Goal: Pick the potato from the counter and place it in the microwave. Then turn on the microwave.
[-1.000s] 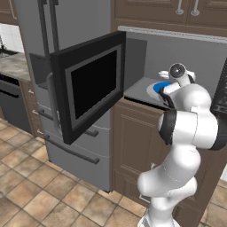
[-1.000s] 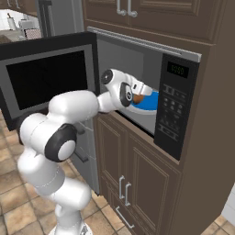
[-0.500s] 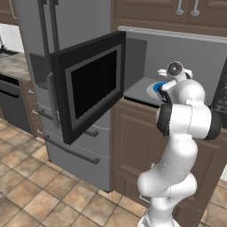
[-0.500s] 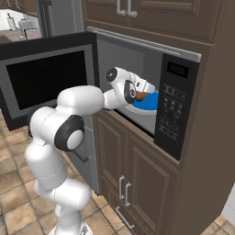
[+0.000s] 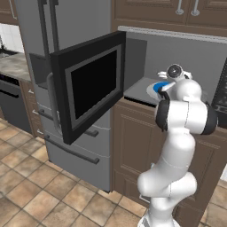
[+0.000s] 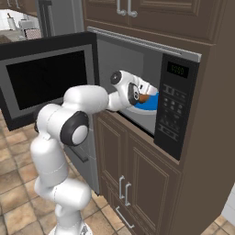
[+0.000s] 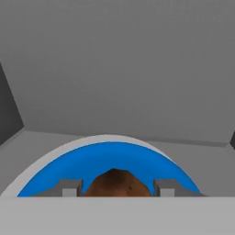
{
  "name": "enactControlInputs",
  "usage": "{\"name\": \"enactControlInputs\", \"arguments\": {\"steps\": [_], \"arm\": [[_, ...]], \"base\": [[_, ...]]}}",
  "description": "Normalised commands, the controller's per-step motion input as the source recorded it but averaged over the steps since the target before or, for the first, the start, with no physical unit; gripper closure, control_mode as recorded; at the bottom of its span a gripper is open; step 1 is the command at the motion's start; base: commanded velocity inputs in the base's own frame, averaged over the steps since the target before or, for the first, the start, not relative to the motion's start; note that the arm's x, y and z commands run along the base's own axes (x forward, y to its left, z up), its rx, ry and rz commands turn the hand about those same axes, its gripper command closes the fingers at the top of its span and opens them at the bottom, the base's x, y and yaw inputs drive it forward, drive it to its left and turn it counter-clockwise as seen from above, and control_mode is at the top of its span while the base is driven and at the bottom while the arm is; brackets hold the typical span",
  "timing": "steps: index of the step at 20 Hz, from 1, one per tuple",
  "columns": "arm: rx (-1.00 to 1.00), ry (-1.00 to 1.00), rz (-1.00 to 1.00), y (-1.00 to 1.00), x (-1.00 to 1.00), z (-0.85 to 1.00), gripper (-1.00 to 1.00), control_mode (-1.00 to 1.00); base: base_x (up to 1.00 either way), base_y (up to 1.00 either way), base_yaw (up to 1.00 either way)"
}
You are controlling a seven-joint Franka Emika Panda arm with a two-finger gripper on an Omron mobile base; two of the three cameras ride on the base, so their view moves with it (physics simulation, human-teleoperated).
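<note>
Potato [image 7: 118, 183] sits between my gripper [image 7: 118, 188] jaws, which clamp it over the blue plate [image 7: 55, 172] inside the microwave [image 6: 176, 105]. Since a second ago my arm has folded upward while the hand stayed in the cavity, door [image 5: 91, 88] swung wide.

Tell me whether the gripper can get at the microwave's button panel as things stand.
Probably not yet: the gripper is inside the microwave holding the potato over the blue plate. The button panel itself is unobstructed, with the door swung left.
</note>
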Motion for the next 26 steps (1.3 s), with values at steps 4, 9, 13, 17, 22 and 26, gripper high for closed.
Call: {"name": "enactControlInputs", "arguments": {"steps": [4,9,13,17,22,26], "arm": [[0.0,0.0,0.0,-0.1,0.14,-0.18,1.0,-1.0],[0.0,0.0,0.0,-0.1,0.14,-0.15,1.0,-1.0],[0.0,0.0,0.0,-0.04,0.22,-0.11,1.0,-1.0],[0.0,0.0,0.0,-0.04,0.26,-0.06,1.0,-1.0],[0.0,0.0,0.0,-0.01,0.11,0.0,1.0,-1.0],[0.0,0.0,0.0,0.0,0.0,0.0,1.0,-1.0]], "base": [[0.0,0.0,0.0],[0.0,0.0,0.0],[0.0,0.0,0.0],[0.0,0.0,0.0],[0.0,0.0,0.0],[0.0,0.0,0.0]]}}
